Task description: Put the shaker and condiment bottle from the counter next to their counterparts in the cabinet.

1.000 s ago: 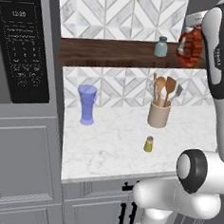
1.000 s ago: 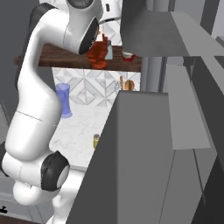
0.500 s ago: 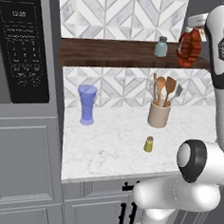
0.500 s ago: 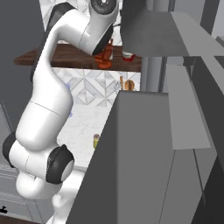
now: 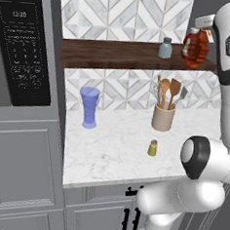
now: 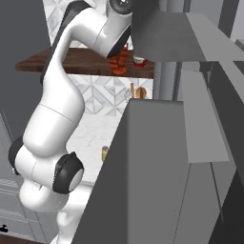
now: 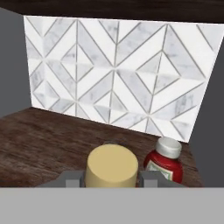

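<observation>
Tan cap first: your fingers (image 7: 111,180) are clamped on the tall bottle (image 7: 112,166), one on each side of its neck. You are holding it over the brown shelf (image 5: 117,54), near the right end.

The fat red bottle (image 7: 163,162) with the white cap stands just beside it, at about three o'clock in the hand view. If you swing that way, you could knock it over. If you let go too high, the tall bottle could tip, because it is thin. The blue shaker (image 5: 165,47) sits a little further along the shelf.

The little yellow shaker (image 5: 153,148) still waits on the bench (image 5: 109,150), at about seven o'clock from the spoon pot (image 5: 162,118).
</observation>
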Motion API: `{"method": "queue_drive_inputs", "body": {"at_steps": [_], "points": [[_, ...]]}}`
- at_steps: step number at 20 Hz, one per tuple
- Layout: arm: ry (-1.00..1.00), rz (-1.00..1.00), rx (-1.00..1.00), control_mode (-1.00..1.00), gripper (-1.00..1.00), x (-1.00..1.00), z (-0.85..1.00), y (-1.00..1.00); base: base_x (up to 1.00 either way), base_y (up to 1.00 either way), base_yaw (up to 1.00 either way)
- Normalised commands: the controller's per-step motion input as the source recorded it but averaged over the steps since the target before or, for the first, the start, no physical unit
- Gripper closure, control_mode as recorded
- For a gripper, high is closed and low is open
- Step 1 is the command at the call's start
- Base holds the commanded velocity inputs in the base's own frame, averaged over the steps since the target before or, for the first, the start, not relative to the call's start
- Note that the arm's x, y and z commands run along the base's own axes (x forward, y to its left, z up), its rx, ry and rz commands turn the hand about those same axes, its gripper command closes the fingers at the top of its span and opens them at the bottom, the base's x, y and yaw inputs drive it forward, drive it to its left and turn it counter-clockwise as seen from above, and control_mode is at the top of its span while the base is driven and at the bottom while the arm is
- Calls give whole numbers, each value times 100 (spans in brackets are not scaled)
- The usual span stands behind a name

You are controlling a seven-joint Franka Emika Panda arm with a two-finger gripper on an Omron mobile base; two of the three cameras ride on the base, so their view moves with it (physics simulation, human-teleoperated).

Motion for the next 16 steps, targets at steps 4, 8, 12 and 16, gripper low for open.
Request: {"method": "queue_drive_inputs", "body": {"at_steps": [4,8,12,16], "points": [[0,0,0,-100,100,0,0,0,0,0,0],[0,0,0,-100,100,4,0,0,0,0,0],[-3,0,0,-100,100,13,-9,0,0,0,0],[-6,0,0,-100,100,13,-7,0,0,0,0]]}}
